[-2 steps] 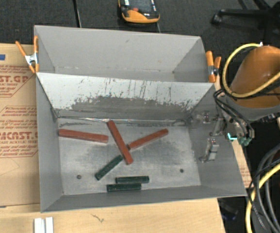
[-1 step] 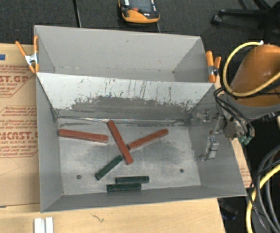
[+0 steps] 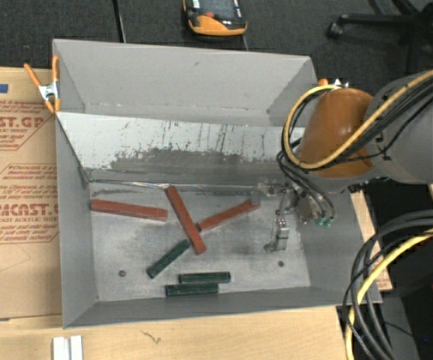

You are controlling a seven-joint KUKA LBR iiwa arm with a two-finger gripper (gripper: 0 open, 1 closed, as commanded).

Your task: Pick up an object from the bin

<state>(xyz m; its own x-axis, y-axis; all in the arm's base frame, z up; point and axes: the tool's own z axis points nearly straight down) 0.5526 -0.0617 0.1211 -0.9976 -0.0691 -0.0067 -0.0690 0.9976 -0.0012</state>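
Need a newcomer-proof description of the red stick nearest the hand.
In the grey bin, three reddish-brown sticks lie mid-floor. Take the rightmost stick, the one between the other two and the hand. Unlike the near-level left stick and the steep middle stick, it slants gently upward to the right in view.

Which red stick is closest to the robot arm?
The rightmost red stick, slanting up toward the arm; the other two red sticks lie farther left.
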